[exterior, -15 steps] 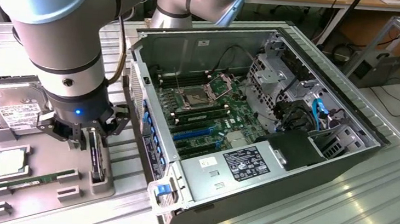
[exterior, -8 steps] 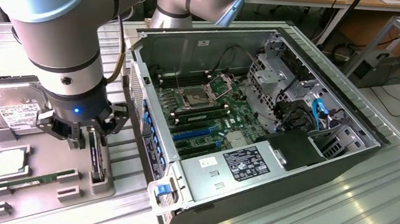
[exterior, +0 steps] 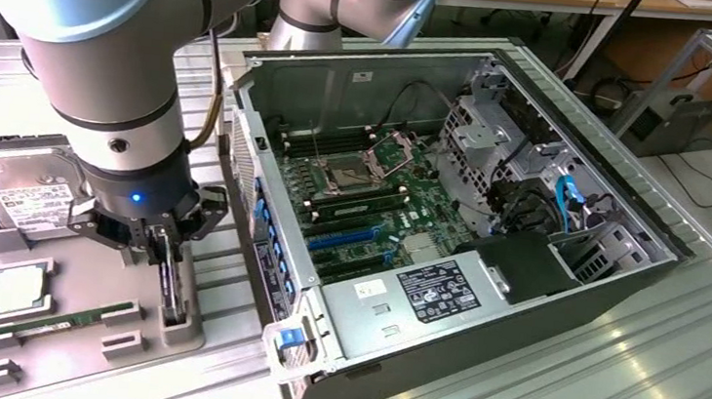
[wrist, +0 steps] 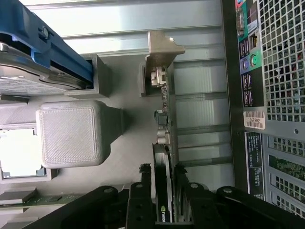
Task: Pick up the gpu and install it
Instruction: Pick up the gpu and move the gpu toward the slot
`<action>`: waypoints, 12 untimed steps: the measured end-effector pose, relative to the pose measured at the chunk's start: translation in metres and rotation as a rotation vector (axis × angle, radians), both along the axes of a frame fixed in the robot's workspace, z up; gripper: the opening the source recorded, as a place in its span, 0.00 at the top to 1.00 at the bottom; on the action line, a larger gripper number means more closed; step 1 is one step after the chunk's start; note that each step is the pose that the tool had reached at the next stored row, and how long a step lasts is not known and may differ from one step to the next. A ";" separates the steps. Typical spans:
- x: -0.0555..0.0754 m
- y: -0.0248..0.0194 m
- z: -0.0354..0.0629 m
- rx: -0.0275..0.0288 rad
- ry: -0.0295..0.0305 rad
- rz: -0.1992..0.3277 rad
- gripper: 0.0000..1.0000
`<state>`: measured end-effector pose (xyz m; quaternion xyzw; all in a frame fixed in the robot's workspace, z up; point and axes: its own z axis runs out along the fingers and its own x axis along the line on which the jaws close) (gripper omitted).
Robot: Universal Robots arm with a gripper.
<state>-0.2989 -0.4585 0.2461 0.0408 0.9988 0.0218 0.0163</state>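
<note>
the pincer (wrist: 163, 174) is closed narrow on the gpu (wrist: 167, 124), standing on edge at the exterior frame's lower left, long axis across the squeeze.

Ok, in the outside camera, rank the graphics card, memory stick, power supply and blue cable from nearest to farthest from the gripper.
1. Graphics card: at the gripper, standing in the tray.
2. Memory stick: on edge in the tray, toward the exterior view's left.
3. Power supply: inside the case, toward the exterior view's right.
4. Blue cable: in the case, farther that way.
</note>
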 end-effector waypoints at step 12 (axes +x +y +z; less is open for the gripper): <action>0.000 0.0000 0.0000 0.0000 -0.0002 0.048 0.74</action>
